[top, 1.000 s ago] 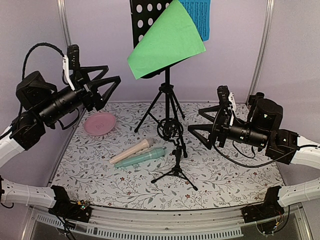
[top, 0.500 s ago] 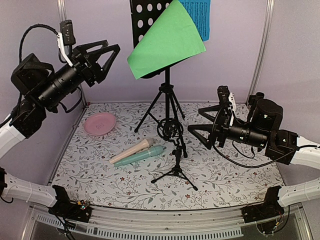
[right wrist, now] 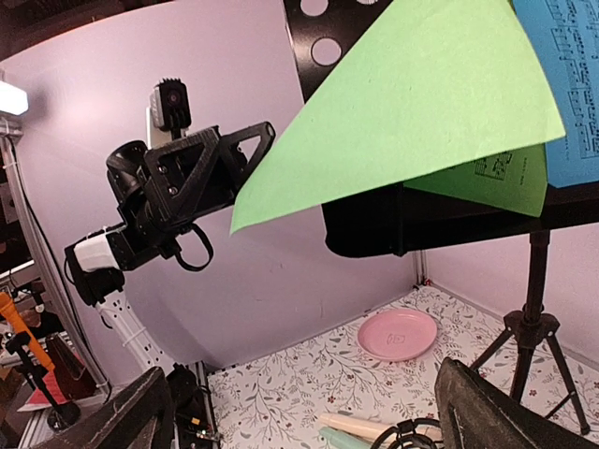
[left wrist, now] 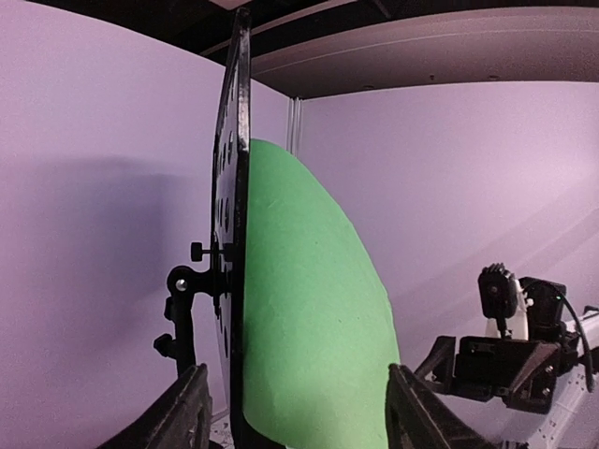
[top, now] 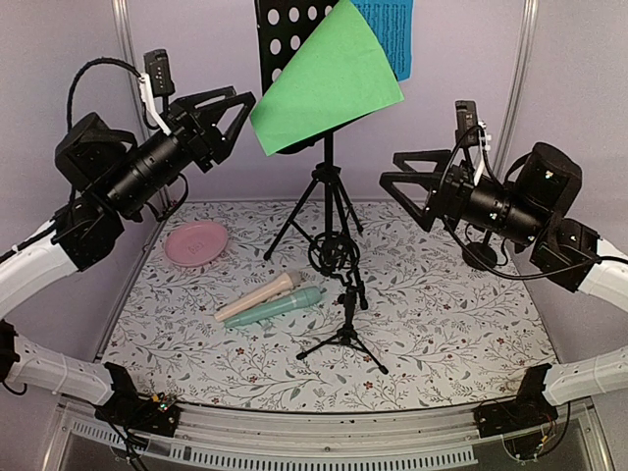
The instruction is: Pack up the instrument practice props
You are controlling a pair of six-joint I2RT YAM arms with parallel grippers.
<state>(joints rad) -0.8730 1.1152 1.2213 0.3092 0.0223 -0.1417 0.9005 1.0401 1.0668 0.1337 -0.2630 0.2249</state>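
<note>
lying flat — two microphones [top: 273, 308], one plate [top: 196, 241]

Nothing legible: printed music staves cover the blue music sheet [right wrist: 562, 84], far right on the rack, and part of the green music sheet [right wrist: 421, 103] beside it, too small to read.

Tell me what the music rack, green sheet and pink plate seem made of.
Music rack: probably thin sheet metal, matte black, punched with round holes. Green sheet: paper, matte; it curves forward off the rack. Pink plate: likely plastic, smooth, slight sheen; ceramic cannot be ruled out.
</note>
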